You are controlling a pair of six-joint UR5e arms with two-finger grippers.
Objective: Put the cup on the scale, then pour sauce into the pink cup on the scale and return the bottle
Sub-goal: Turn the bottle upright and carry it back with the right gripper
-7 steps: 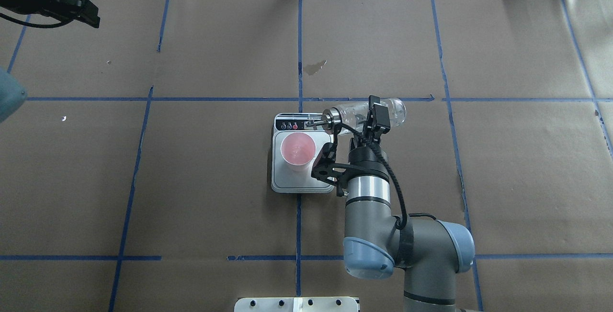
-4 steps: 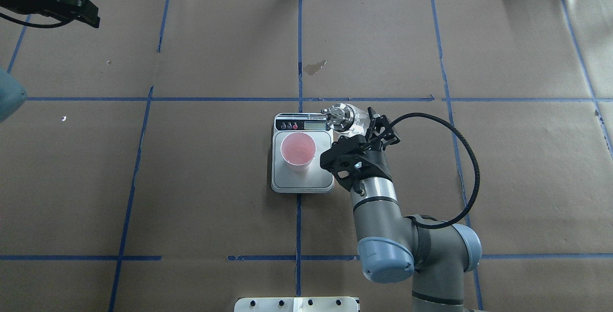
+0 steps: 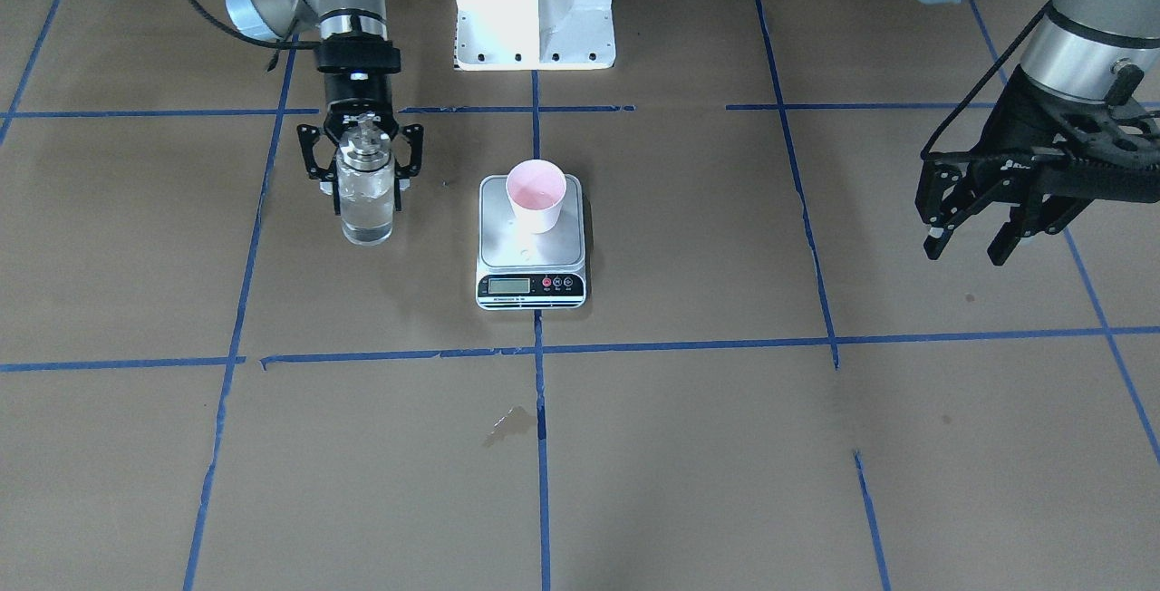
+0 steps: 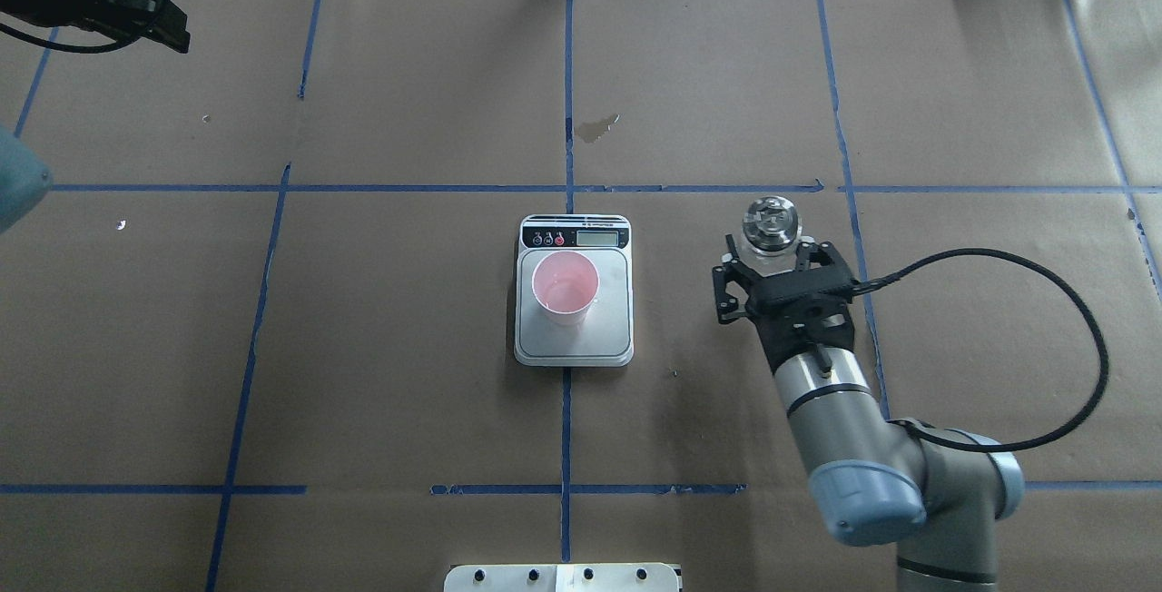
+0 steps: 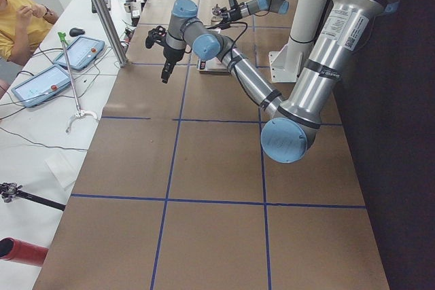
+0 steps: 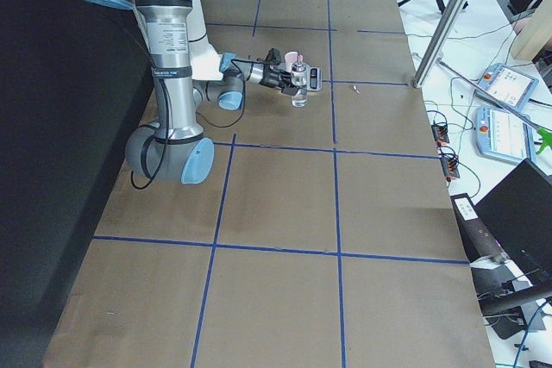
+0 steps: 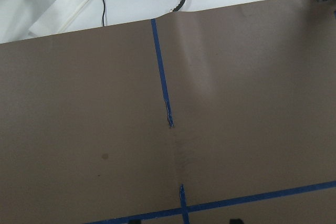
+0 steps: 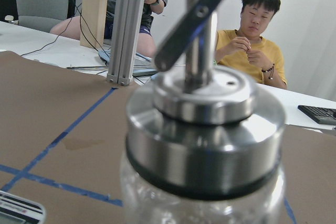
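Front-facing view first: the cup (image 3: pixel 535 195) sits upright on the scale (image 3: pixel 531 251), so that step is done. The right gripper (image 3: pixel 365 183) has its jaws closed around the bottle (image 3: pixel 366 201), off to the robot's right of the scale and well apart from it. The bottle stands upright, long axis vertical, metal top up, clear sauce (image 3: pixel 366 219) in the lower part. Its base is still well above the bench (image 3: pixel 680 446). The left gripper (image 3: pixel 965 251) hangs far off on the other side, jaws spread and holding nothing. In the overhead view you look straight down on the bottle's silver cap, which confirms it's vertical. There's a faint sheen inside the cup, so my guess is the pour is done and only setting the bottle down and letting go is left. The left side view is too small and cluttered to add anything. In the right side view the bottle is upright just beside the scale's end. The left wrist view shows mostly bare bench and blue tape (image 7: pixel 163 77). The right wrist view is filled by the collar and spout stem, rising straight up and kinking toward the upper right.
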